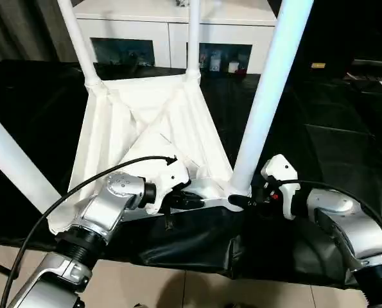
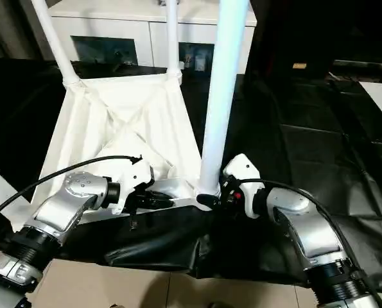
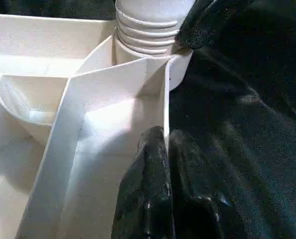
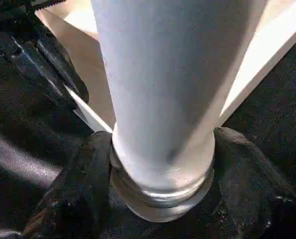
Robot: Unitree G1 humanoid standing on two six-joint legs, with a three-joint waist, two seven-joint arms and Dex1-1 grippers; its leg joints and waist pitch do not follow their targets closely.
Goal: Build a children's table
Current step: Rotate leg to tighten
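Underneath, leg (image 4: 157, 99) threads seemingly exposed.

no readable text, labels or signs

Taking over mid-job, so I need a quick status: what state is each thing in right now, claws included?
Tabletop: upside down on the black cover, ribs up.
Near right leg: upright in its corner socket, threads still showing.
Far legs: two standing in the far sockets.
Near left leg: slanting up from the near left corner.
Left claw: shut on the tabletop's edge rib.
Right claw: fingers around the near right leg's base.
Cabinet: doors closed.
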